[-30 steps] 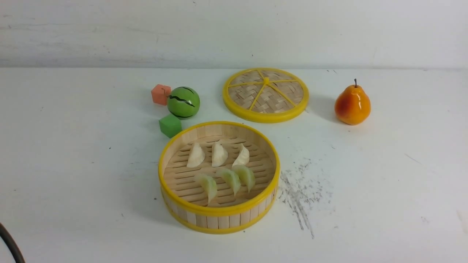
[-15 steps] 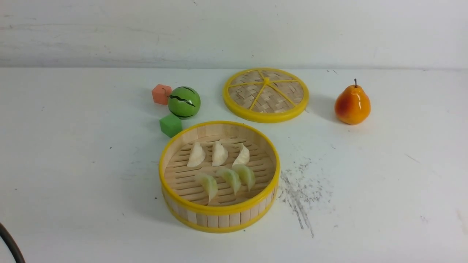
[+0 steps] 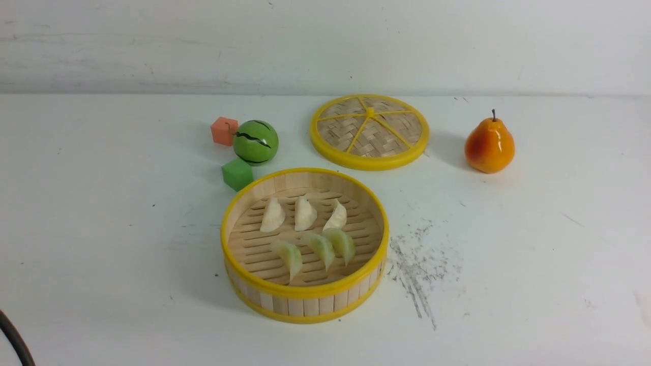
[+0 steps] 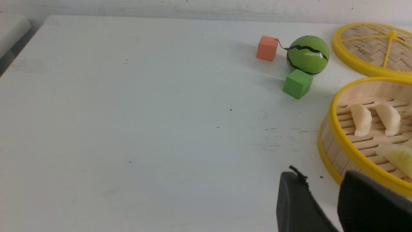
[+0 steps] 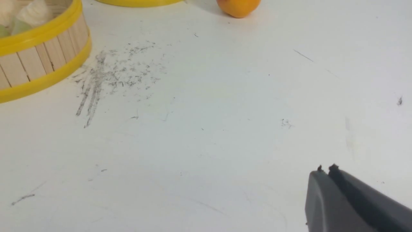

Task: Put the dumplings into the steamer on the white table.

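On white table (image 3: pixel 101 229): dumplings (image 3: pixel 305 234) inside steamer (image 3: pixel 305 292); left hand (image 4: pixel 322 190) beside it, apart, empty; right hand (image 5: pixel 325 175) together

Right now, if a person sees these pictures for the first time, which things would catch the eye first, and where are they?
First the round bamboo steamer with yellow rims, near the middle of the white table, holding six dumplings: three cream-white in the far row, three pale green in the near row. Behind it lies the woven lid, flat on the table. The glossy orange pear stands far right, and a green toy watermelon sits far left between an orange cube and a green cube.
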Controlling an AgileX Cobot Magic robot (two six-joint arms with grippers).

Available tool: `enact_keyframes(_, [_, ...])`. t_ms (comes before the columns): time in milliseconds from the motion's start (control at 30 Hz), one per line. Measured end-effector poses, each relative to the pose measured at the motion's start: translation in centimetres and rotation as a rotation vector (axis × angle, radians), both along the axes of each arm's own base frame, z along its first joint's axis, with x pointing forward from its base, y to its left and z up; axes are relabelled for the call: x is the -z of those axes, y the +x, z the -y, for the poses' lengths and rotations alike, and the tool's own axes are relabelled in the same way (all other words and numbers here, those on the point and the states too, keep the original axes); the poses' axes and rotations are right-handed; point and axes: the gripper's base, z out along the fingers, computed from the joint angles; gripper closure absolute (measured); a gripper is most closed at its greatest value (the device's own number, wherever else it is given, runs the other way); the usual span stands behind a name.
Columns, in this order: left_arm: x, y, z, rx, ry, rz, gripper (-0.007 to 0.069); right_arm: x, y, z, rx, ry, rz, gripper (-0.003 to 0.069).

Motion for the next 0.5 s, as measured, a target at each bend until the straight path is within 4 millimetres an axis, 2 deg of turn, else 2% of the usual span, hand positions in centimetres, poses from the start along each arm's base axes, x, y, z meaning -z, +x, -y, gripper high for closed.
enact_keyframes(300, [0.3,0.0,0.0,0.001,0.007,-0.001,0.0417,0.0,0.0,0.0,0.000,0.000,-0.002,0.0636])
enact_keyframes(500, [2.8,-1.7,-1.0,-0.001,0.005,0.029,0.0410,0.0,0.0,0.0,0.000,0.000,-0.002,0.0624])
